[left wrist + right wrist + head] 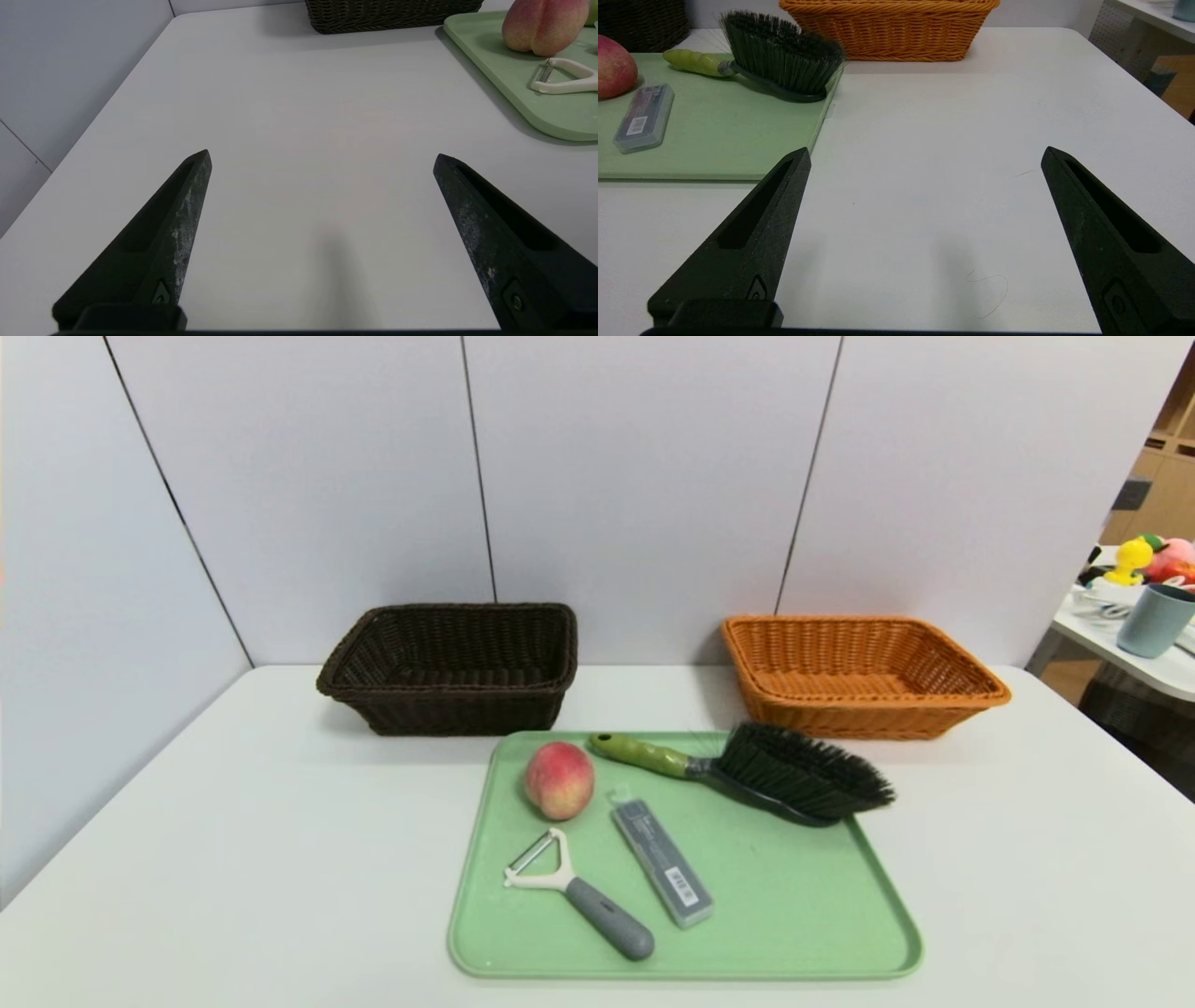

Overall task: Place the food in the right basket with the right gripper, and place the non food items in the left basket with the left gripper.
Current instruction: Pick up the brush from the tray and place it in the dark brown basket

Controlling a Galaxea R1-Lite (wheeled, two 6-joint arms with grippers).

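The peeler (588, 898) lies nearest the front on the green tray (784, 933), its grey handle angled toward the front right and its white Y-shaped head toward the back left. Just right of it, the slim grey case (663, 861) runs almost parallel, its barcode end toward the front right and its clear hanging tab toward the back left. The peach (559, 780) sits behind the peeler's head, near the tray's back left corner. The brush (747, 770) stretches across the back of the tray, its long axis slanting from the green handle at back left to the black bristles at right, which reach past the tray's right edge.

Beyond the tray stand the dark brown basket (453, 667) at left and the orange basket (864, 677) at right, both before a pale panelled wall (644, 476). The brush lies between the front of the tray and the orange basket.

The left gripper (322, 156) is over the white table (280, 859), left of the tray, its fingers wide apart with nothing between them; peach and peeler lie ahead and to its right. The right gripper (928, 149) is over the table at the right, fingers likewise wide apart and holding nothing; case, brush and peach lie ahead and to its left.
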